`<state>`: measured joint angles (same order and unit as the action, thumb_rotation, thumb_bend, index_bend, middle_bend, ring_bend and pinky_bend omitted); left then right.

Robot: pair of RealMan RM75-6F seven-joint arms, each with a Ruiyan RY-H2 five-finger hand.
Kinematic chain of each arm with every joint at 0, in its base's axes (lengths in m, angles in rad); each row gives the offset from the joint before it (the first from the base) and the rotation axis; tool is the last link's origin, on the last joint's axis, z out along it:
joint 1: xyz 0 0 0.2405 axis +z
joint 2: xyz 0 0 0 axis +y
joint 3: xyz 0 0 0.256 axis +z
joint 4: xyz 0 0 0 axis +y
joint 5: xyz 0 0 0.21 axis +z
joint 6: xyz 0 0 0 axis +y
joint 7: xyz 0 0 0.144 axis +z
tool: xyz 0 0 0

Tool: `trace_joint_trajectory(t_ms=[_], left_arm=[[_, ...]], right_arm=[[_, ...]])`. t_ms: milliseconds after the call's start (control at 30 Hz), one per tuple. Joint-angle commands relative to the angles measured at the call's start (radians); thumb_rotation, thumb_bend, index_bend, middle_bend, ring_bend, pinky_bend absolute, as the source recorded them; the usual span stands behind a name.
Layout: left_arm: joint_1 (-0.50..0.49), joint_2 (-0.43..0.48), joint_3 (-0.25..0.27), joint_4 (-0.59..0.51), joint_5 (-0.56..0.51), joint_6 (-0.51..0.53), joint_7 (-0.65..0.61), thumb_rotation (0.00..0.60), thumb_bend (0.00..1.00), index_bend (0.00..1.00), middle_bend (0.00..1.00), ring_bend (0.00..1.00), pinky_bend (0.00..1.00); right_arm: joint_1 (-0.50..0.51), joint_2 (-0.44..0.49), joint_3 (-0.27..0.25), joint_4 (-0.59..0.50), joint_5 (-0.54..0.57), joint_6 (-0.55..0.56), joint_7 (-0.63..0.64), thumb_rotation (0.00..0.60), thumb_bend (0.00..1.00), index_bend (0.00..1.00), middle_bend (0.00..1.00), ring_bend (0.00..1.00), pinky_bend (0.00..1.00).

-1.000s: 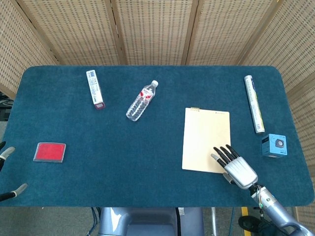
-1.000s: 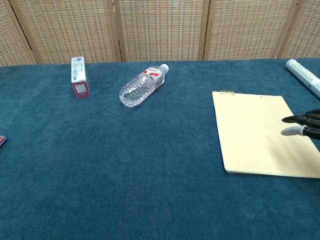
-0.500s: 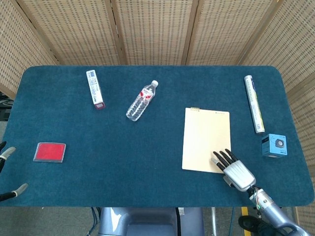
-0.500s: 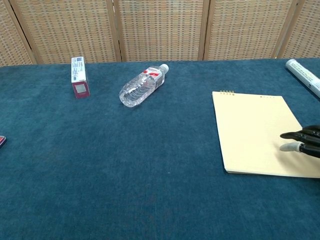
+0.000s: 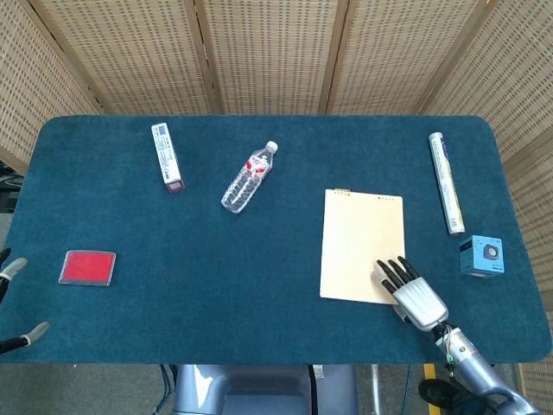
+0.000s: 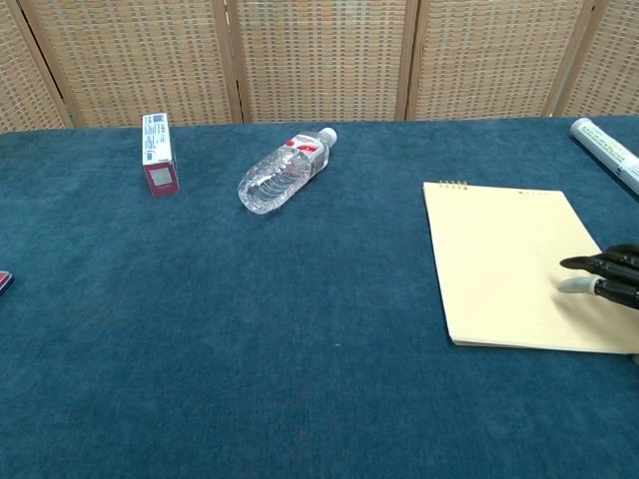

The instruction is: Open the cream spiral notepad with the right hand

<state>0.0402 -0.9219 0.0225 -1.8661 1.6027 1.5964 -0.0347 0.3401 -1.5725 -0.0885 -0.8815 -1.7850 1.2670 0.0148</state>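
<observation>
The cream spiral notepad [image 5: 363, 245] [image 6: 514, 261] lies flat and closed on the blue table, its spiral along the far edge. My right hand [image 5: 410, 293] [image 6: 607, 276] sits at the pad's near right corner, fingers stretched out and apart over the cover, holding nothing. Whether the fingertips touch the cover I cannot tell. Of my left hand [image 5: 12, 298] only a few fingers show at the left edge of the head view, spread apart and empty.
A clear water bottle [image 5: 249, 177] lies left of the pad. A white and red box [image 5: 167, 156] sits far left, a red card [image 5: 87, 267] near left. A white tube [image 5: 446, 181] and a blue cube [image 5: 480, 256] lie right of the pad.
The right hand came down a little toward the pad. The pad has not moved.
</observation>
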Motion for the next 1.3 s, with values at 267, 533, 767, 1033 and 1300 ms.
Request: trace_joint_trajectory(t_ms=[267,533,767,1033,1300], left_arm=[[0.000,0.000,-0.001,-0.001,-0.002,0.000,0.000,0.600,0.00,0.00,0.00,0.00,0.00],[0.000,0.000,-0.001,-0.001,-0.003,0.001,-0.002,0.600,0.00,0.00,0.00,0.00,0.00],[-0.002,0.000,-0.001,-0.003,-0.006,-0.003,0.001,0.600,0.00,0.00,0.00,0.00,0.00],[-0.004,0.002,-0.003,-0.004,-0.011,-0.007,-0.001,0.600,0.00,0.00,0.00,0.00,0.00],[-0.007,0.003,-0.005,-0.005,-0.019,-0.014,-0.004,0.600,0.00,0.00,0.00,0.00,0.00]], right_arm=[[0.008,-0.019,0.005,0.029,0.023,0.022,0.026,0.600,0.49,0.10,0.00,0.00,0.00],[0.019,-0.047,0.038,0.045,0.055,0.046,0.037,0.600,0.49,0.10,0.00,0.00,0.00],[0.047,-0.057,0.070,0.036,0.085,0.037,0.051,0.600,0.49,0.10,0.00,0.00,0.00],[0.092,-0.056,0.083,0.005,0.105,-0.020,-0.002,0.600,0.49,0.10,0.00,0.00,0.00],[0.121,-0.077,0.100,0.020,0.115,-0.019,0.002,0.600,0.51,0.52,0.45,0.28,0.07]])
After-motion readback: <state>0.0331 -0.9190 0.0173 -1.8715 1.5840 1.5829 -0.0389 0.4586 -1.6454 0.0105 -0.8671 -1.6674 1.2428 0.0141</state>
